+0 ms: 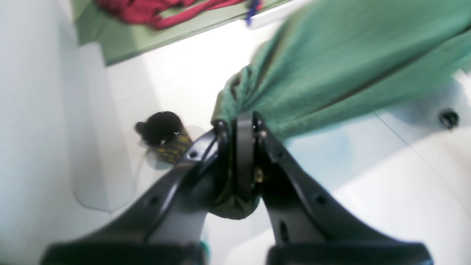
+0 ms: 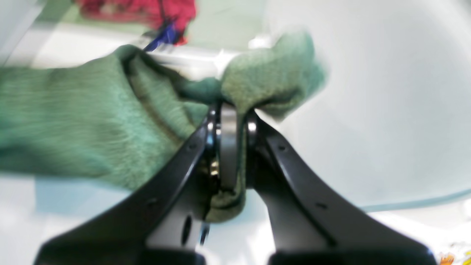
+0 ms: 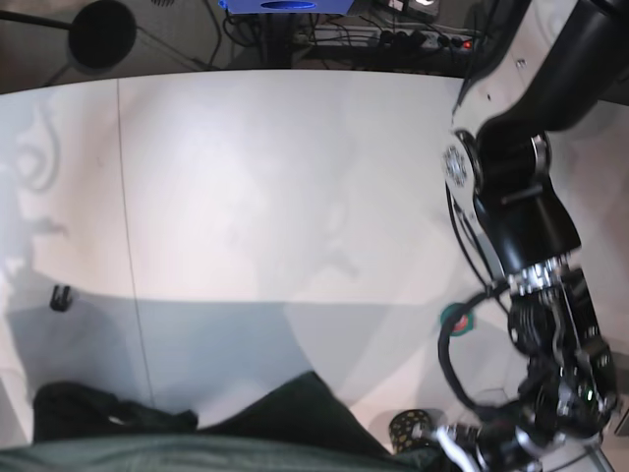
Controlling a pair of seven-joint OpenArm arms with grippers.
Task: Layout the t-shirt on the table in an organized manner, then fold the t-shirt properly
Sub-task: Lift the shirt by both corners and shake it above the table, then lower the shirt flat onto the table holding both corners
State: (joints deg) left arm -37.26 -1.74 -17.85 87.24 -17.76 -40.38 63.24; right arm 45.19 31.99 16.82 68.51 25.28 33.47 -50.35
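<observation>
My left gripper (image 1: pixel 241 125) pinches one end of the t-shirt (image 1: pixel 349 70), my right gripper (image 2: pixel 232 117) the other. The cloth stretches between them above the table (image 3: pixel 295 197), along its near edge.

The t-shirt (image 3: pixel 275 428) hangs between both grippers above the near edge of the table (image 3: pixel 295 197)

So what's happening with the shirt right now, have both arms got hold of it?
Yes. The left gripper is shut on a bunched bit of the green t-shirt, and the right gripper is shut on another bunched bit. The fabric stretches away from each gripper, off the white table. In the base view the shirt only shows at the bottom edge, so it is not laid out yet, and no fold is made.
</observation>
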